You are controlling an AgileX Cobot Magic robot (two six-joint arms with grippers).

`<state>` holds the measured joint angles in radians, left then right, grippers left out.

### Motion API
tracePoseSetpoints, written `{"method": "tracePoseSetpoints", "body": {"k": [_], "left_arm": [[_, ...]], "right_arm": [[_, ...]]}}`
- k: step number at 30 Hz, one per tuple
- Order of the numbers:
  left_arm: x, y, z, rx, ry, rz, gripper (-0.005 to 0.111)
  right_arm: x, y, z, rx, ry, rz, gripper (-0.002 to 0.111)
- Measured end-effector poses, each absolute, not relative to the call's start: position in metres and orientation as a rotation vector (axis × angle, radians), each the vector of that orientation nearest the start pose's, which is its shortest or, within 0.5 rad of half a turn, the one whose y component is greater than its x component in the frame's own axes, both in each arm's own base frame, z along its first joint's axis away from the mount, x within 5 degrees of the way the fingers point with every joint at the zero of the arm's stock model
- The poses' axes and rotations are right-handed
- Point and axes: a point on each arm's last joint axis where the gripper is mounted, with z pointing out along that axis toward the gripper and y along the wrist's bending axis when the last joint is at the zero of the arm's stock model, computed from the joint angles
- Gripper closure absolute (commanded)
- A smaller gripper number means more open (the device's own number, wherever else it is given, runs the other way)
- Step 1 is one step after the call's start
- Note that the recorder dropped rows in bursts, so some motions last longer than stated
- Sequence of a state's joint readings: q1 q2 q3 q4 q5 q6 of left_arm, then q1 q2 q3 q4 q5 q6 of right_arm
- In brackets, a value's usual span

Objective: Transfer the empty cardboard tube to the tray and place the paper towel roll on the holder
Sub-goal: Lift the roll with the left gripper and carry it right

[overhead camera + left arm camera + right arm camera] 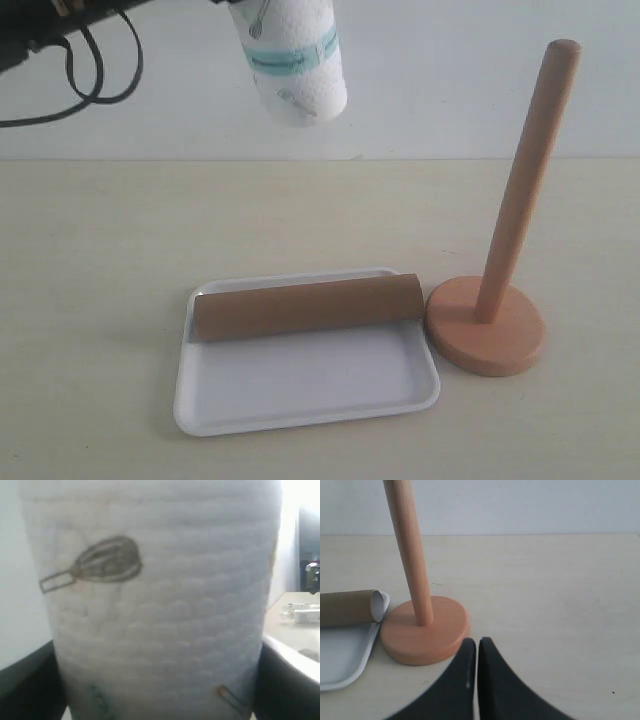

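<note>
paper towel roll (297, 62) is up in the air at top left of the exterior view, well above the table (100, 260). slightly tilted, teal band across it, lower end hanging free, upper end cut off by the frame. left gripper (157, 695) is clamped on it: the roll fills the left wrist view, whisk print facing the camera, dark fingers (30, 685) pressed against either side. black cable (95, 70) loops just left of the roll.

empty cardboard tube (305, 307) lies on its side in the tray (300, 395), along the far rim. its right end sticks slightly over the rim toward the holder (487, 335).

holder stands upright on the table just right of the tray. disc base sits right beside the tray corner and the tube end; touching or not, cannot tell. the roll is well apart from it, up and to the left, not yet on the dowel.

right gripper (477, 680) is held well above the table, out of the exterior view, its two dark fingers pinched together with only a hairline gap, nothing between them.
</note>
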<state>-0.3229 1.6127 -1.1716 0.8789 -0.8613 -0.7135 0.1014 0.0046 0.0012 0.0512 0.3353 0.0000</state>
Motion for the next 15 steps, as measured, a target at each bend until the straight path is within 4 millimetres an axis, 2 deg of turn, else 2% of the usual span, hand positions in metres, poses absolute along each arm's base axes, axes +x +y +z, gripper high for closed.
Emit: {"method": "tracePoseSetpoints", "body": {"k": [4,7,10,15], "left_arm": [[0.287,-0.186,0.395,0.761,1.044,-0.780,0.103],[0.264,-0.209,0.406,0.785,0.942,-0.806,0.103],[0.253,-0.222,0.419,0.764,0.885,-0.839,0.103],[0.247,-0.239,0.440,0.759,0.811,-0.871,0.103]], "right_arm": [[0.054,0.007,0.182,-0.060,1.825,0.121,0.107],[0.054,0.007,0.182,-0.060,1.825,0.121,0.107],[0.054,0.007,0.182,-0.060,1.825,0.121,0.107],[0.054,0.007,0.182,-0.060,1.825,0.121,0.107]]}}
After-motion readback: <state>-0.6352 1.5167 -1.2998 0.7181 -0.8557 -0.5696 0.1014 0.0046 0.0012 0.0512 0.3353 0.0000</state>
